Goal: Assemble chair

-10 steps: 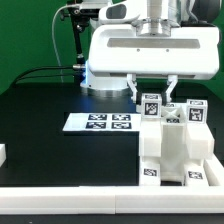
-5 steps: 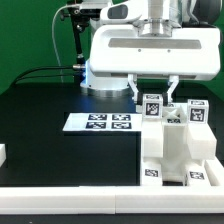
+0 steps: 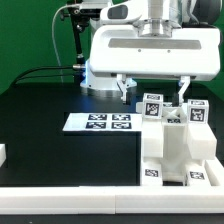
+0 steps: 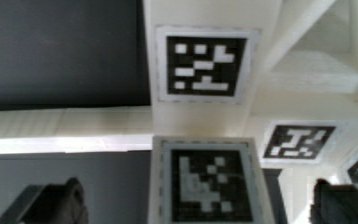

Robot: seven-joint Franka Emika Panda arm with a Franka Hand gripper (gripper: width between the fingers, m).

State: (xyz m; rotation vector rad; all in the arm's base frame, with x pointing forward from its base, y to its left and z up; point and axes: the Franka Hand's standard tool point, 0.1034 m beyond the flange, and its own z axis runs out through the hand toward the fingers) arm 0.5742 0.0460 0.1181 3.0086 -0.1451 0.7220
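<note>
The chair (image 3: 176, 148) is a chunky white structure of joined blocky parts with black-and-white tags, at the exterior view's right near the front. A tagged upright part (image 3: 152, 105) stands at its back left. My gripper (image 3: 154, 90) hangs just above that part, open, with one finger (image 3: 123, 88) to each side and clear of it. In the wrist view the gripper (image 4: 202, 205) straddles a tagged white part (image 4: 208, 175); the dark fingertips (image 4: 51, 205) stand apart from it. Another tagged face (image 4: 206, 66) lies beyond.
The marker board (image 3: 100, 122) lies flat on the black table to the left of the chair. A low white wall (image 3: 60, 197) runs along the front edge. A small white piece (image 3: 3, 153) sits at the far left. The robot's white base (image 3: 100, 75) stands behind.
The fingers were close on either side of the tagged upright part and have spread wide apart, letting it go. The part stays standing on the chair.
</note>
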